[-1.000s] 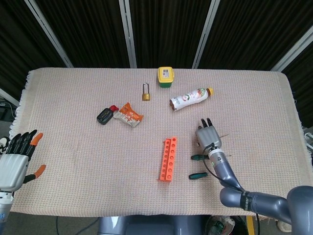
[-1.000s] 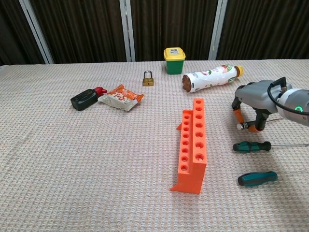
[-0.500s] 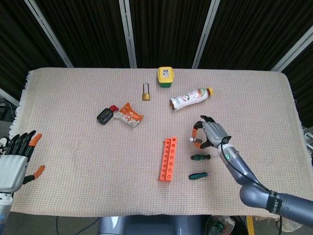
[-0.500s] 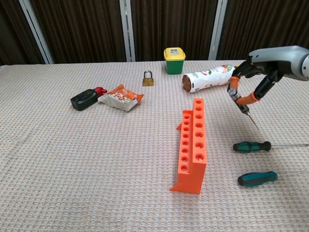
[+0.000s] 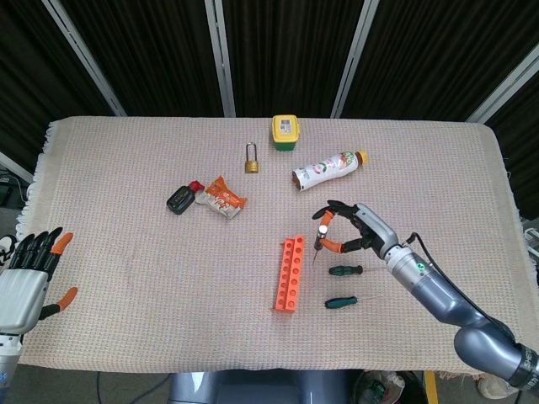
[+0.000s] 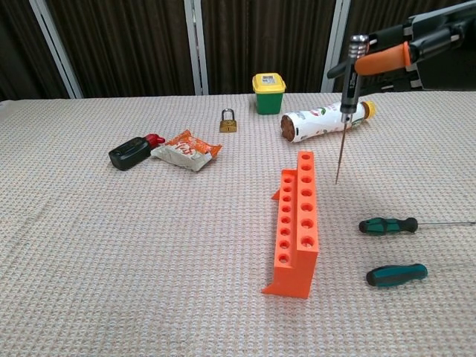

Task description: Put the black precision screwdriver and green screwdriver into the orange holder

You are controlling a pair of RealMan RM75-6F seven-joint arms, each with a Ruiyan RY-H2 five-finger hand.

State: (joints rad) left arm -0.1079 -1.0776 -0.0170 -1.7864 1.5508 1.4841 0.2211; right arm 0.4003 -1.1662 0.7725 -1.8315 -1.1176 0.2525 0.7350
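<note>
I have the black precision screwdriver (image 6: 348, 89) pinched in my right robot hand (image 5: 349, 231), raised off the worktop (image 5: 126, 286) and hanging nearly upright, silver cap at the top and thin shaft pointing down. In the chest view its tip hangs just right of the far end of the orange holder (image 6: 296, 222), not touching it. My orange-tipped fingers (image 6: 383, 59) close on the handle near its top, while the other fingers are spread.

The holder stands on the woven cloth with its two rows of holes facing up; I can see nothing in them. To its right lie two green-handled drivers, apart from each other: the green screwdriver (image 6: 388, 224) with a dark green and black handle and a long thin shaft running right, and nearer the worktop's front edge a teal screwdriver (image 6: 396, 274) (its shaft is faint in the chest view).

Farther back are a bottle (image 5: 328, 168) on its side, a yellow and green tub (image 5: 285, 132), a brass padlock (image 5: 251, 160), a snack packet (image 5: 221, 198) and a small black bottle with a red cap.

My left robot hand (image 5: 24, 282) is at the worktop's left edge, fingers extended and apart, holding nothing.
</note>
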